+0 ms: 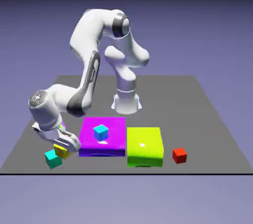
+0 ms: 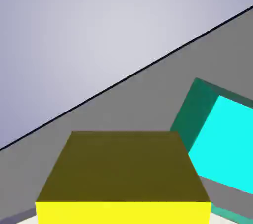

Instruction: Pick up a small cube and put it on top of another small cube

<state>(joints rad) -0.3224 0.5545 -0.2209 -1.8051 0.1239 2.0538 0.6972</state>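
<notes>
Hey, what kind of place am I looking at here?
It looks like a physics simulation, not a real workshop: a white robot arm at a plain dark grey table, brightly coloured blocks such as the glossy purple one, and a blank blue-violet backdrop.

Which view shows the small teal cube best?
The exterior view: the teal cube appears whole there. The hand view shows it larger, but cut off at the picture's edge and partly hidden behind the yellow cube.

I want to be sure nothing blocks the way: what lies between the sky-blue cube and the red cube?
The lime-yellow block lies between the sky-blue cube and the red cube, in the exterior view.
</notes>
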